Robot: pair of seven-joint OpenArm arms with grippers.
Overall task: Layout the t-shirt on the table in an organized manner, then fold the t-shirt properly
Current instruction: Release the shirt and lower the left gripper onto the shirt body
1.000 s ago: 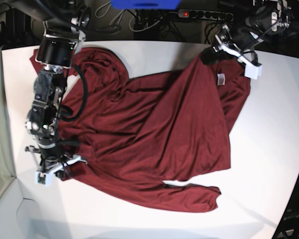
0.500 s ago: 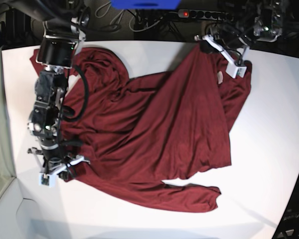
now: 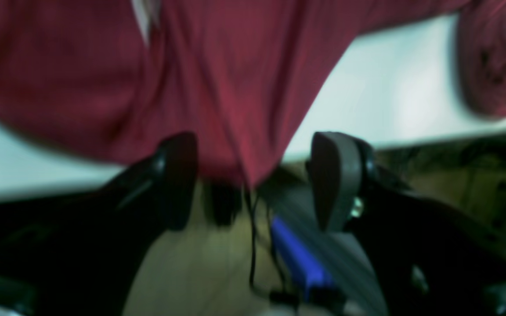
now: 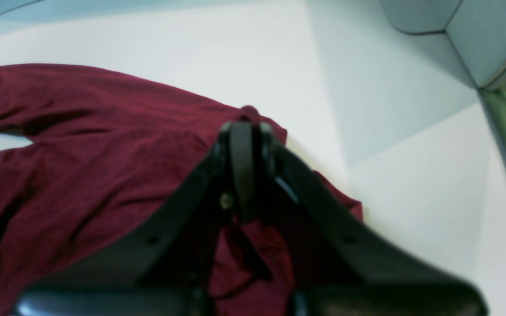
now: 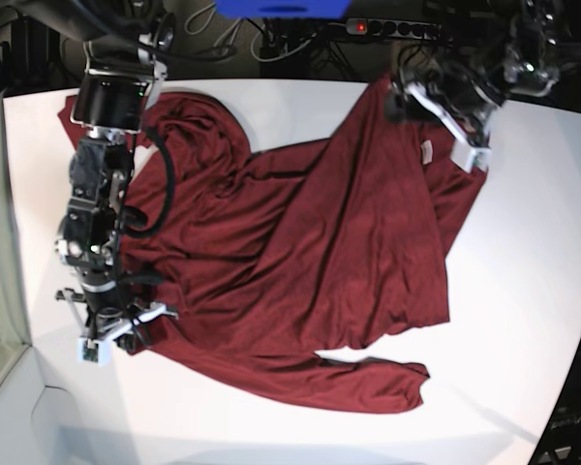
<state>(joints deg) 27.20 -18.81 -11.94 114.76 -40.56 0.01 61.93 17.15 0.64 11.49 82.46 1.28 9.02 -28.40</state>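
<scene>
The maroon t-shirt lies wrinkled and partly doubled over on the white table. My left gripper is at the shirt's far right corner, by the table's back edge. In the left wrist view it is open, with a tip of the shirt hanging loose between the wide-apart fingers. My right gripper is at the shirt's near left edge. The right wrist view shows it shut on a fold of the shirt, with bare table beyond.
A power strip and cables lie behind the table's back edge, next to a blue object. The left wrist view looks past that edge to the floor and a blue item. A grey panel stands beyond the table's left corner.
My left gripper has opened and let go of the shirt's far corner, after drawing it toward the back edge. The right arm has stayed nearly still, holding the shirt.
</scene>
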